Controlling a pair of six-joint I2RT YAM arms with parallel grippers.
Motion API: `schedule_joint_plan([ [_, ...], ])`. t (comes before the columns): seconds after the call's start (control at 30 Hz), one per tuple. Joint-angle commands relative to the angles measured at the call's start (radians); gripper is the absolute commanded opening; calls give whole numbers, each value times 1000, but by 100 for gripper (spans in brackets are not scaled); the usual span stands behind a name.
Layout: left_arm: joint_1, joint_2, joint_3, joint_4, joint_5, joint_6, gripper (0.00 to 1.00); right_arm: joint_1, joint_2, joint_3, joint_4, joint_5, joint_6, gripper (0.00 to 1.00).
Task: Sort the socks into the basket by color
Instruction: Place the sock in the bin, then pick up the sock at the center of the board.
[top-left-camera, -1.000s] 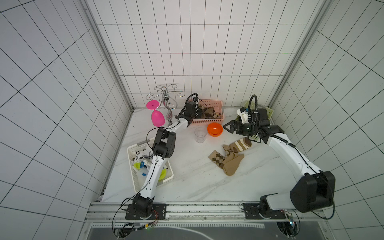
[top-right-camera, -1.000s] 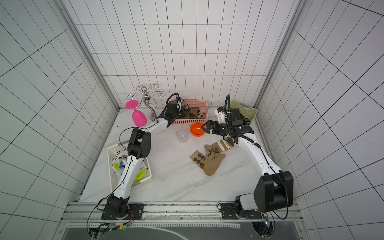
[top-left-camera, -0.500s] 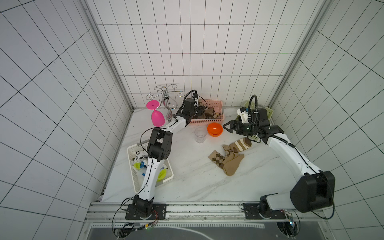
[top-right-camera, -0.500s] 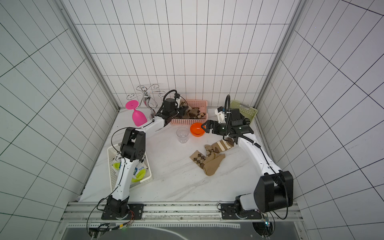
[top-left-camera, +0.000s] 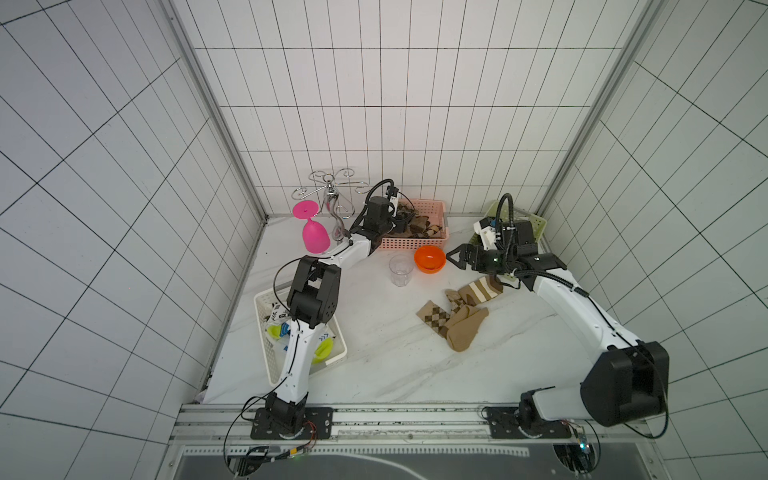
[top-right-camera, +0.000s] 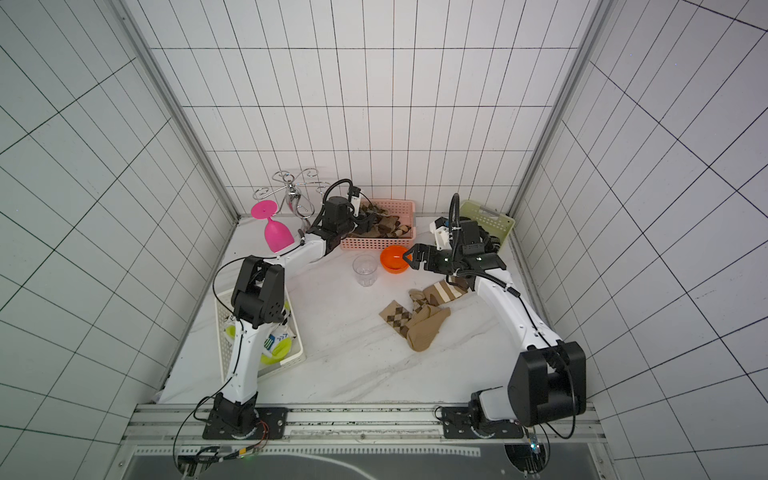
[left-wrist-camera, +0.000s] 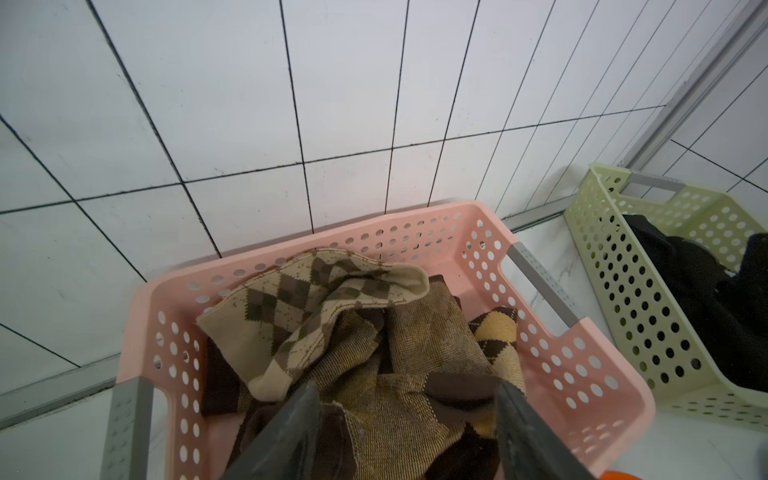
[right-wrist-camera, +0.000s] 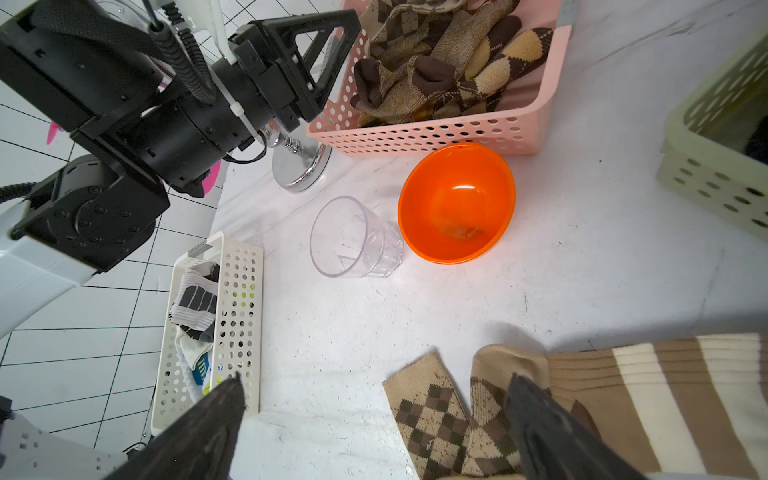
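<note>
Brown argyle socks (left-wrist-camera: 324, 299) lie heaped in the pink basket (top-left-camera: 419, 243) at the back. My left gripper (left-wrist-camera: 409, 407) hangs open just above that heap (top-left-camera: 415, 226), its fingers either side of a brown sock without pinching it. More brown socks (top-left-camera: 457, 324) and a tan striped sock (top-left-camera: 482, 289) lie on the table in both top views (top-right-camera: 419, 324). My right gripper (top-left-camera: 453, 259) hovers open and empty above the table by their edge, over the argyle sock (right-wrist-camera: 432, 411). Mixed-colour socks (right-wrist-camera: 195, 299) lie in the white basket (top-left-camera: 266, 307). Black socks (left-wrist-camera: 685, 282) sit in the green basket (top-left-camera: 536, 224).
An orange bowl (top-left-camera: 430, 258) and a clear glass (top-left-camera: 401, 270) stand in front of the pink basket, close to my right gripper. A pink wine glass (top-left-camera: 313, 232) and a metal rack (top-left-camera: 332, 195) stand at the back left beside my left arm.
My left gripper's jaws have spread wider over the pink basket, and the left arm has drawn slightly back to the left. The right arm has hardly moved.
</note>
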Motion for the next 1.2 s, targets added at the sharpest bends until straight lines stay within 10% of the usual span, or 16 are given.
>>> schedule_joint_plan([
  [0.0, -10, -123, -51, 22, 47, -21, 67, -2, 1, -54, -36, 62, -26, 99],
  [0.7, -114, -713, -690, 38, 59, -115, 67, 7, 21, -221, -298, 285, 29, 88],
  [1.17, -142, -904, -847, 37, 44, -158, 67, 6, 43, -355, -239, 258, 62, 93],
])
